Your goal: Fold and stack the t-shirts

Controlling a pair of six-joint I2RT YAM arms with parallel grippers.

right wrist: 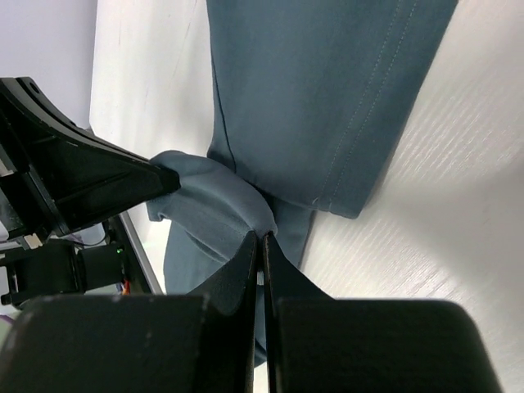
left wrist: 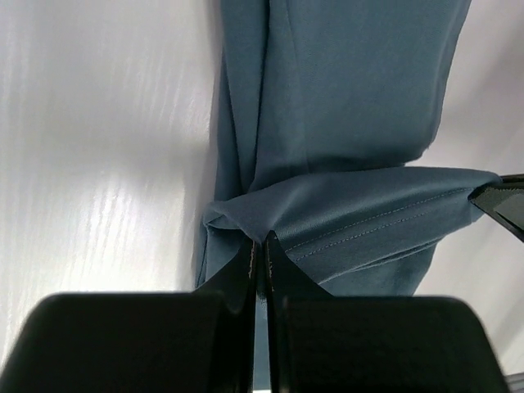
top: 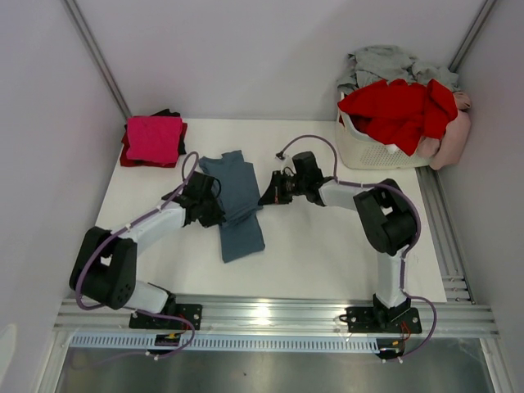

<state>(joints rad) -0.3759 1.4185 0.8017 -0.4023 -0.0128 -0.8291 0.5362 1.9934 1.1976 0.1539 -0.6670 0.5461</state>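
Observation:
The slate blue-grey t-shirt (top: 239, 214) lies on the white table as a long narrow strip. My left gripper (top: 219, 206) is shut on a raised fold at its left edge, seen close in the left wrist view (left wrist: 263, 239). My right gripper (top: 264, 197) is shut on the same fold from the right (right wrist: 262, 236). The cloth (left wrist: 352, 82) is stretched between the two and lifted a little off the rest of the shirt (right wrist: 311, 82). A folded magenta t-shirt (top: 153, 137) tops a small stack at the far left. Each wrist view shows the other gripper's fingertip pinching the fold.
A white slatted basket (top: 364, 149) stands at the back right, heaped with a red t-shirt (top: 401, 110), a grey one (top: 385, 61) and a pale pink one (top: 454, 139) hanging over its side. Walls close in the back and sides. A metal rail (top: 270, 315) runs along the near edge.

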